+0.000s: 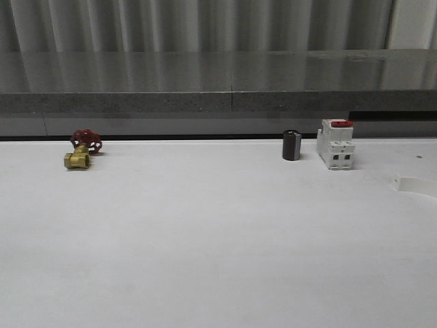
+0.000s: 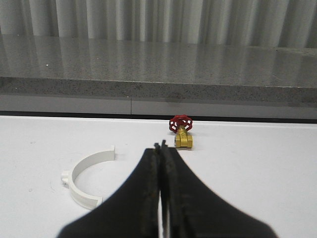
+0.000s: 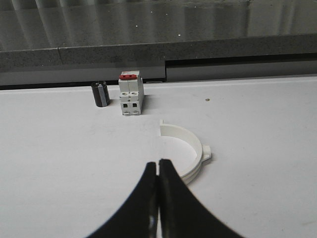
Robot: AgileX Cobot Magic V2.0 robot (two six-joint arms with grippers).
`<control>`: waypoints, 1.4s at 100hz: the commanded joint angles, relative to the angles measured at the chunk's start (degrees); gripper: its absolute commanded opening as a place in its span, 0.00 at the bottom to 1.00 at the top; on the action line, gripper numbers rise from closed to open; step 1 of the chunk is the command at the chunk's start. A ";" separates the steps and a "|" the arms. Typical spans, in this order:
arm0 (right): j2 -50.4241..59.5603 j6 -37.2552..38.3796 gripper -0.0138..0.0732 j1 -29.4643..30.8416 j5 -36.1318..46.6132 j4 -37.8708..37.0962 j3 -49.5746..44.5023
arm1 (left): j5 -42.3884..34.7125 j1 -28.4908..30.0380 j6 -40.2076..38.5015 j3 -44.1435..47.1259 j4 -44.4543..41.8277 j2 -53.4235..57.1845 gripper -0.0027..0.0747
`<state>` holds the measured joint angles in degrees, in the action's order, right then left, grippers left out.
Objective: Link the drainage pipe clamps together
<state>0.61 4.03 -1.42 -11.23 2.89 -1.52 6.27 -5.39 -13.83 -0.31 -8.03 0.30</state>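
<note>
Left claw [image 2: 160, 145] pinched closed, empty; one half-ring [image 2: 85, 177] flat on tabletop [image 2: 257, 168] just beside it. Right claw [image 3: 158, 162] likewise closed, empty; second half-ring [image 3: 187, 148] near. I judge pickup not begun: next, open both claws, grasp arcs. Valve [image 2: 180, 133], breaker [image 3: 131, 93] well apart; room ample.

Worktop [image 1: 218, 246]: plain white, unpatterned.
Valve [image 1: 80, 152] near the far left edge: brass-yellow body, red handwheel.
Cylinder [image 1: 291, 145] near the far edge: dark brown-black with a grey vertical stripe.
Breaker [image 1: 335, 145]: white casing, red top.
Two pipe clamp halves [image 2: 85, 179] [image 3: 187, 151]: white.
Left end effector [image 2: 160, 145] and right end effector [image 3: 158, 162]: black.
Ledge [image 1: 218, 82] behind the worktop: speckled grey.
Corrugated wall [image 1: 198, 24]: grey with vertical ribs.
</note>
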 commanded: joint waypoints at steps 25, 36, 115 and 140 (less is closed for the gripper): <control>1.16 -0.50 0.02 0.35 4.83 0.05 0.82 | -4.95 0.03 -0.53 2.00 -0.03 1.88 0.01; 1.16 -0.50 0.02 0.35 4.83 0.05 0.82 | -7.06 0.03 -0.53 2.00 -0.03 1.88 0.01; 1.16 -0.50 0.02 0.35 4.83 0.05 0.82 | 37.82 0.03 -0.53 -43.21 2.72 -37.97 0.01; 1.16 -0.50 0.02 0.35 4.83 0.05 0.82 | 39.40 0.03 2.26 -44.43 2.60 -46.68 0.06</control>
<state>0.61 4.03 -1.42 -11.23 2.89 -1.52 48.20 -5.39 -11.99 -42.58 -5.51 -44.55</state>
